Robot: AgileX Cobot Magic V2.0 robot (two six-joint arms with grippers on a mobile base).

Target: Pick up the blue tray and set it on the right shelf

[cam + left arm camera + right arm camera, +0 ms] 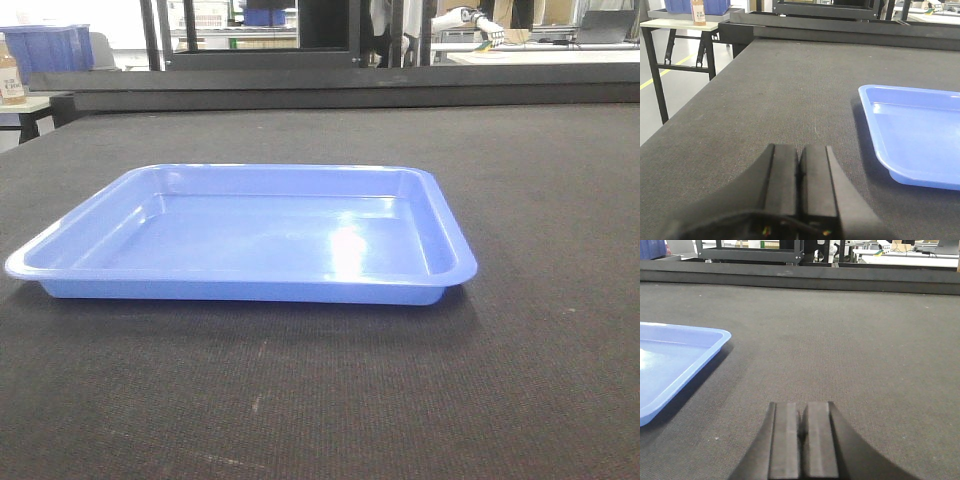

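On coarse dark fabric (520, 380), glossy blue tray (250, 235), left hand (799, 152), right hand (802, 409) both closed.

A table topped with dark, coarse-woven fabric (540, 400) carries a shallow rectangular tray of glossy periwinkle-blue plastic (250, 240), lying flat left of centre. On the near cloth, pale specks (258, 402) may be lint.

Blue tray (250, 240), shiny light blue plastic, wide and shallow, 4 round corners, rolled rim that flares out, empty, lying flat and right way up on the dark cloth table (500, 400), a bright spot of light on its floor near the right side
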